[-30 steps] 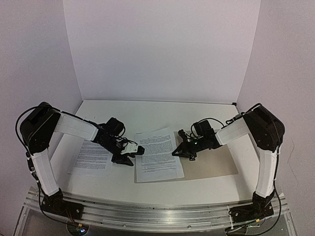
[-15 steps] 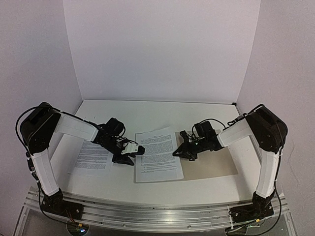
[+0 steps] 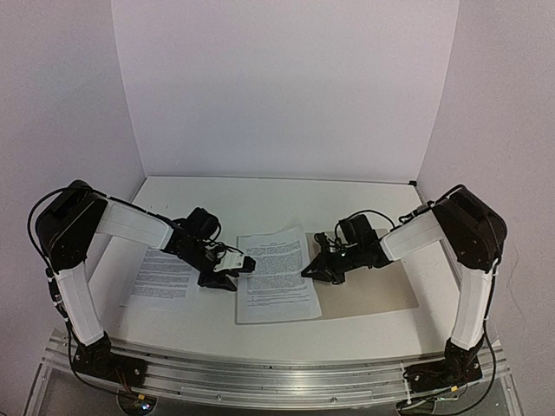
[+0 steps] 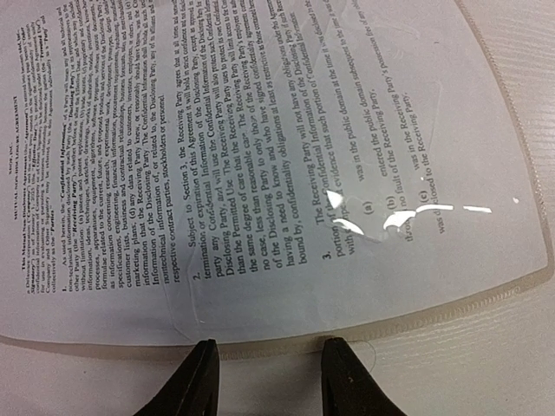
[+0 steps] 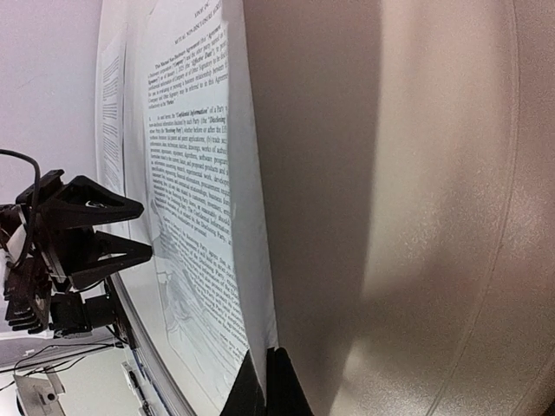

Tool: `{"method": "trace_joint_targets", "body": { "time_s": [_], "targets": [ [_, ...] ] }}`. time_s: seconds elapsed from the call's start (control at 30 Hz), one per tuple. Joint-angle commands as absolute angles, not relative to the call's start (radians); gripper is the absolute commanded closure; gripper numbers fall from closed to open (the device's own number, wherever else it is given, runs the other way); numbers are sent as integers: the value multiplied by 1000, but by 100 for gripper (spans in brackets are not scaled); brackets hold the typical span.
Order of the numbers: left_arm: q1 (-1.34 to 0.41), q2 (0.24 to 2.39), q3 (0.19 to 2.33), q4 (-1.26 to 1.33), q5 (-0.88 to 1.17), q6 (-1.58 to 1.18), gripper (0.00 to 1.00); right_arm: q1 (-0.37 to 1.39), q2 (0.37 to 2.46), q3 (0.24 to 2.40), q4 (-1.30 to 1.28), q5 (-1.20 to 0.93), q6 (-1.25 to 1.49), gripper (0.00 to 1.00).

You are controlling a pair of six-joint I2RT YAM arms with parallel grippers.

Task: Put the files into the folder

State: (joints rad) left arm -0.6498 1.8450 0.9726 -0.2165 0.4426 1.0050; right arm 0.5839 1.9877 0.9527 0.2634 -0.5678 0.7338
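Observation:
Two files lie on the table. One printed sheet (image 3: 160,277) lies flat at the left, under my left arm. The other sheet (image 3: 276,276) lies in the middle under a glossy clear film with a beige seamed edge (image 4: 486,290); its text fills the left wrist view (image 4: 217,173). The beige folder (image 3: 381,290) lies flat to its right and fills the right half of the right wrist view (image 5: 408,217). My left gripper (image 4: 269,355) is open, its tips at the middle sheet's left edge, apart from it. My right gripper (image 5: 264,377) is shut on the middle sheet's right edge (image 5: 251,260), beside the folder.
White walls close the table at the back and both sides. An aluminium rail (image 3: 277,373) runs along the near edge. My left gripper (image 5: 87,230) shows in the right wrist view, across the sheet. The second sheet (image 5: 111,113) shows beyond it.

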Motion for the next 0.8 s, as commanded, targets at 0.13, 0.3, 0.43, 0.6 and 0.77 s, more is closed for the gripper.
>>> {"method": "trace_joint_targets", "body": {
  "time_s": [0.13,0.3,0.43,0.6,0.77],
  "targets": [
    [-655,1868,944,-242,391,1013,59,597,1989,976,260,-545,706,100],
    [-656,1866,941,-240,390,1015,59,597,1994,977,251,-550,718,95],
    [-653,1865,946,-250,382,1022,59,598,1958,993,188,-487,695,77],
    [-652,1864,952,-255,374,1034,59,612,1927,1073,41,-408,627,60],
    [-645,1856,972,-273,367,1034,59,620,1894,1144,-144,-282,626,49]
  ]
}}
